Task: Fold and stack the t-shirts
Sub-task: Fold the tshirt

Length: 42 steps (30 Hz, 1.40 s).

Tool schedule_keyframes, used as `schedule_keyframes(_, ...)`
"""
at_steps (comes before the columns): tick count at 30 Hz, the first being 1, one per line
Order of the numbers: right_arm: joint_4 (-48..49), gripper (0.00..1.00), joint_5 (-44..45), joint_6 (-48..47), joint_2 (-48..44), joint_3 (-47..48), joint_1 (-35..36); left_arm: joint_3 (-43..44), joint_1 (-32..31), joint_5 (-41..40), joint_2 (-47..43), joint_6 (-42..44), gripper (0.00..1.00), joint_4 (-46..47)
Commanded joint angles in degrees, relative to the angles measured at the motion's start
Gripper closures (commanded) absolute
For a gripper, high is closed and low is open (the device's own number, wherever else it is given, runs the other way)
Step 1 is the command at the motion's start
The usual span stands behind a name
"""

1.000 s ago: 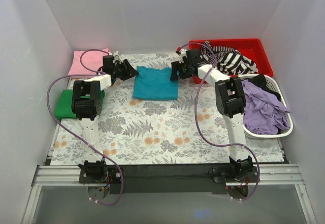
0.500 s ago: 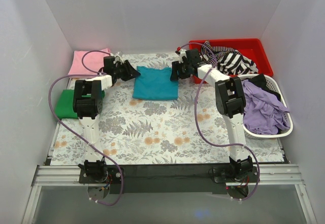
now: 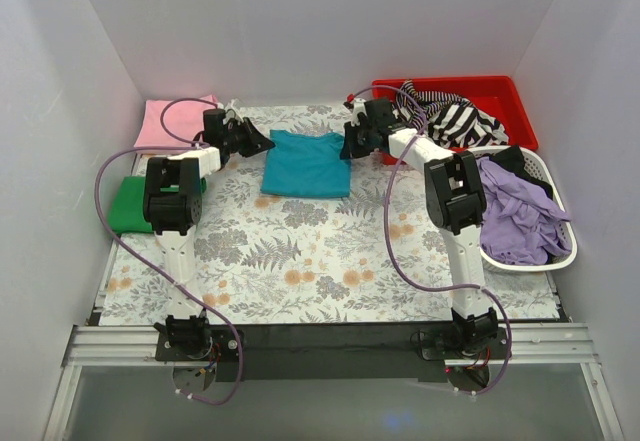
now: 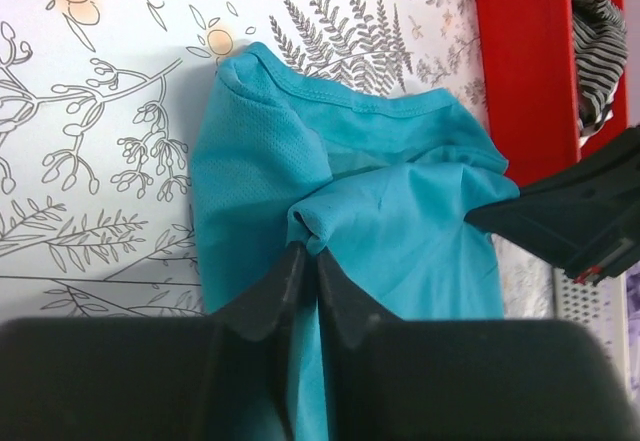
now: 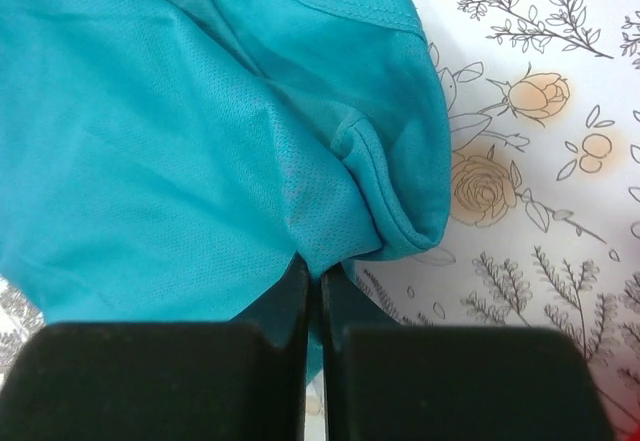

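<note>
The left gripper (image 4: pixel 306 253) is pinched tight on a bunch of the teal t-shirt (image 4: pixel 400 211). The right gripper (image 5: pixel 311 269) seems pinched on its other side, though its tips hide the grip. The shirt is soft, thin and floppy, best held by its corners, and it lies between both grippers, far up the table (image 3: pixel 300 251)

I'm running this from afar in what looks like a robotics lab test cell. Plain white panels (image 3: pixel 300 31) close in the table behind and to either side of my right gripper (image 3: pixel 347 145), and an aluminium extrusion rail (image 3: pixel 110 343) carries the arm bases well nearer than it. Right of that gripper sit a red bin (image 3: pixel 505 91) and a white laundry basket (image 3: pixel 530 265) of clothes, beside a floral tablecloth (image 3: pixel 300 261).
</note>
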Motion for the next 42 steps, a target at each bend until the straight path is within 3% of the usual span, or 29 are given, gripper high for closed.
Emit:
schedule_keyframes(1,1.66,0.95,0.81,-1.05,-6.41,-1.44,0.41,-0.32,0.02,0.73,-6.09,0.11,0.98,0.81)
schedule_keyframes(4,2.09,0.70,1.95,-1.93,-8.61,-3.82,0.41,-1.73,0.02,-0.06,-7.76,0.80,0.99,0.46)
schedule_keyframes(5,2.27,0.68,2.04,-2.20,-8.96,-4.17,0.41,-1.99,0.02,-0.24,-7.94,0.98,0.99,0.37)
schedule_keyframes(7,2.18,0.69,2.13,-2.29,-9.41,-4.26,0.41,-2.34,0.02,-0.15,-8.12,1.16,0.99,0.37)
schedule_keyframes(8,2.18,0.74,1.95,-2.20,-9.41,-4.18,0.41,-2.43,0.02,0.02,-8.03,0.98,0.99,0.37)
schedule_keyframes(10,2.18,0.95,1.60,-2.29,-9.32,-3.91,0.41,-2.26,0.02,0.20,-7.59,0.81,1.00,0.37)
schedule_keyframes(11,2.27,0.99,1.60,-2.20,-9.32,-3.65,0.41,-2.17,0.02,0.12,-7.50,0.72,1.00,0.46)
schedule_keyframes(22,3.94,0.99,4.67,-2.64,-8.44,-1.45,0.41,1.34,0.11,-0.76,-9.00,1.07,1.00,0.20)
schedule_keyframes(30,5.26,0.99,8.19,-2.55,-4.32,6.09,-0.02,7.66,0.54,-2.87,-5.84,0.28,1.00,2.13)
schedule_keyframes(34,5.17,0.99,8.80,-1.76,2.62,15.05,-0.55,16.97,1.34,0.73,3.89,-1.47,1.00,0.98)
schedule_keyframes(36,5.70,0.99,11.07,-1.32,8.24,21.71,-0.82,17.86,1.51,0.29,6.72,-4.02,0.98,5.53)
schedule_keyframes(39,6.84,0.99,13.20,1.65,16.41,29.02,-1.69,28.64,1.86,0.64,16.11,-5.08,0.91,4.08)
schedule_keyframes(40,7.54,0.99,13.46,2.19,18.61,32.01,-2.22,37.38,2.04,0.99,21.45,-5.26,0.89,2.24)
schedule_keyframes(42,14.38,0.94,17.31,2.63,19.07,30.20,-2.31,44.21,2.13,1.17,26.23,-6.48,0.81,0.72)
